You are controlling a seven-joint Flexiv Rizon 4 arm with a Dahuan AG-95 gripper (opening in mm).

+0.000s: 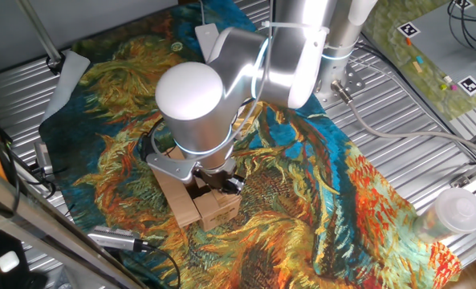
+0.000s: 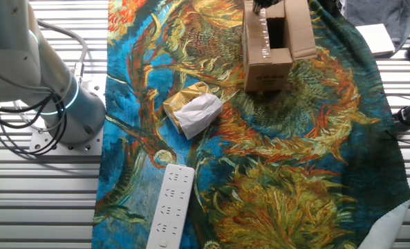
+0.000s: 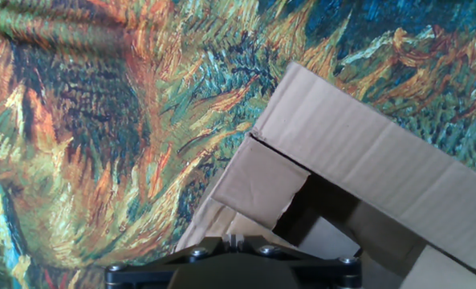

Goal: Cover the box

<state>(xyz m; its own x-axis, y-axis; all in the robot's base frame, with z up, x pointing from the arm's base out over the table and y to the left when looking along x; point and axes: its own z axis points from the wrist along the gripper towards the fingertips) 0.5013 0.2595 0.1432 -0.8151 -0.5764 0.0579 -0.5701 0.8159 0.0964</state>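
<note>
The brown cardboard box [image 1: 213, 207] stands on the painted cloth, directly under the arm's big white joint. In the other fixed view the box [image 2: 267, 66] is at the top edge, its top open with one flap lying out to the right. My gripper [image 1: 224, 183] sits just above the box's open top and is mostly hidden by the arm; only its tip shows in the other fixed view [image 2: 263, 5]. In the hand view the box [image 3: 366, 152] fills the lower right, with one flap folded partly inward. The gripper [image 3: 232, 241] shows only as a dark body, its fingers together and holding nothing.
A crumpled white-and-yellow wrapper [image 2: 193, 111] lies left of the box. A white power strip [image 2: 170, 207] lies near the cloth's front edge. The robot base [image 2: 52, 104] stands at left. A clear plastic cup [image 1: 454, 213] stands off the cloth's corner.
</note>
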